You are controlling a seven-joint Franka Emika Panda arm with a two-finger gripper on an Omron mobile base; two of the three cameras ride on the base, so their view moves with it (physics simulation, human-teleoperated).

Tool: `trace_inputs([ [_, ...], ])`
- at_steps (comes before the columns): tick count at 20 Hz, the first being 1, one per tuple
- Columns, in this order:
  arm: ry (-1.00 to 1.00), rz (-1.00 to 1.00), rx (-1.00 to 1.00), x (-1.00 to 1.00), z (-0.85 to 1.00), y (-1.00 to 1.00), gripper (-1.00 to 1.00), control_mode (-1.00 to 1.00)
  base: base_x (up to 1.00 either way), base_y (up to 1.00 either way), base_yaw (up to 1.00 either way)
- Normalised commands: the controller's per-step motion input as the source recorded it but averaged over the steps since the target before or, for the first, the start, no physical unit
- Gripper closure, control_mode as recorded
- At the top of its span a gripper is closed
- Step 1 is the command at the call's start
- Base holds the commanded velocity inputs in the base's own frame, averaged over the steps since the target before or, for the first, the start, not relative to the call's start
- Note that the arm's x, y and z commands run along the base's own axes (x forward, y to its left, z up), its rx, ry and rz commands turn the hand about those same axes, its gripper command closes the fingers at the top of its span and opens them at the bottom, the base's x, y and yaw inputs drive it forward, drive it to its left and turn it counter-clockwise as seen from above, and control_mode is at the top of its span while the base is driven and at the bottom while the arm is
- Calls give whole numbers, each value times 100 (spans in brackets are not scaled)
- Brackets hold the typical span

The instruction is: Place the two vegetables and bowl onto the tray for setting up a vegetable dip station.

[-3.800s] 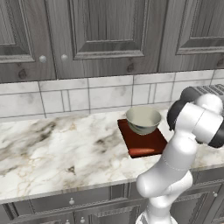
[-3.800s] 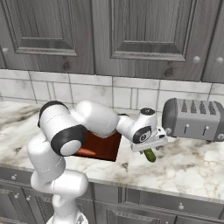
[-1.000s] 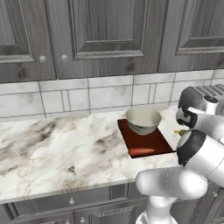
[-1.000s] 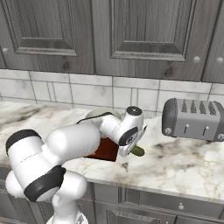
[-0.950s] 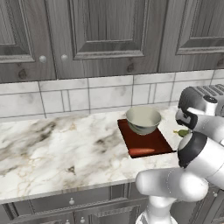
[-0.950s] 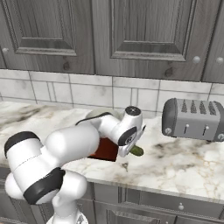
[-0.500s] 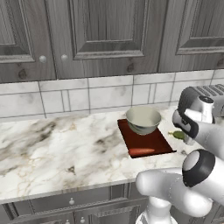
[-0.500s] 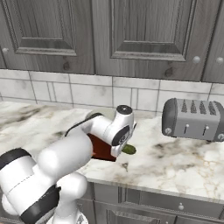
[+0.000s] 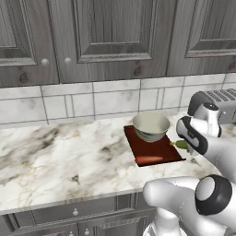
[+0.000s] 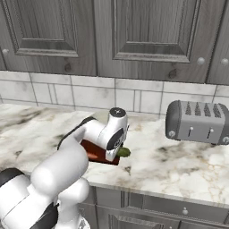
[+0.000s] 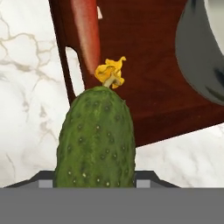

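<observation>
Tray in left base view: already carrying bowl at far end, carrot at near edge. Right base view: gripper clamped on cucumber beside the tray's right edge. Hand view: cucumber not yet placed, the last item.

The cucumber is dark green, bumpy, with a yellow flower tip. The carrot is orange-red on a reddish-brown tray; the countertop is white marble veined brown.

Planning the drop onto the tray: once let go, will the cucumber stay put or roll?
The cucumber looks round and plump, so it may well roll a little. Its bumpy skin probably grips somewhat. The tray has no visible rim to stop it.
</observation>
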Motion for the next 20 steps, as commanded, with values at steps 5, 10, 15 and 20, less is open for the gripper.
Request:
trace_inputs([
  [5,0,3,2,1,0,30,100,-100,0,0,0],
  [10,0,0,12,3,0,24,100,-100,0,0,0],
  [15,0,0,5,3,-1,13,100,-100,0,0,0],
  [20,0,0,0,11,-2,8,100,-100,0,0,0],
])
